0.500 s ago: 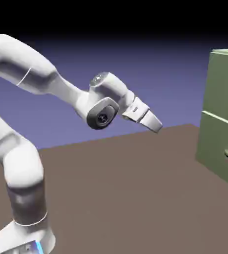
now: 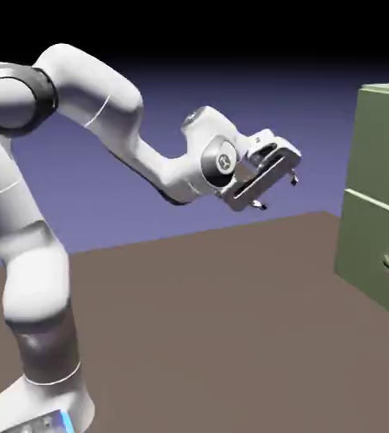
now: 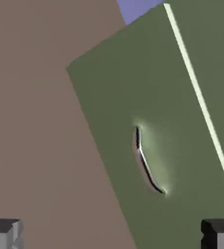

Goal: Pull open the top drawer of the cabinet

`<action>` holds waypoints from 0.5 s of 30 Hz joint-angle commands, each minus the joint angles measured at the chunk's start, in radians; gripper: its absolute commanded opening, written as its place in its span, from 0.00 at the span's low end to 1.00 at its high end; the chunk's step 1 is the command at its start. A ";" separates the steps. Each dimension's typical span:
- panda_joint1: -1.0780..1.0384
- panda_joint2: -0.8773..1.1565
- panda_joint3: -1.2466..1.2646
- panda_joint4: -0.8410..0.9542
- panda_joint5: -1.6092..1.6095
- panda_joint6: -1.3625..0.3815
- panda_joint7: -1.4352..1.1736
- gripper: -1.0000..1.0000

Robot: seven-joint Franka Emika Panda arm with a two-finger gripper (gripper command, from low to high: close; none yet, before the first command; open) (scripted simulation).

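Now higher, rolled | gripper [image 2: 276,180] agape (empty) | cabinet [image 2: 375,194] well apart

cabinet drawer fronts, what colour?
Sage green, with pale seams between fronts. The cabinet shows best in the hand view.

Your white multi-jointed robot arm [image 2: 79,127] rises from the lower left, bends at a high shoulder and reaches out to the right. Its white two-finger gripper [image 2: 278,191] hangs in mid-air, rolled sideways, jaws spread wide with nothing between the small grey fingertips [image 3: 5,232].
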 commanded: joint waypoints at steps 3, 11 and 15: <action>-0.032 0.066 0.045 0.075 -0.131 -0.007 -0.115 0.50; -0.116 0.242 0.165 0.276 -0.478 -0.024 -0.421 0.50; -0.158 0.329 0.225 0.376 -0.652 -0.033 -0.574 0.50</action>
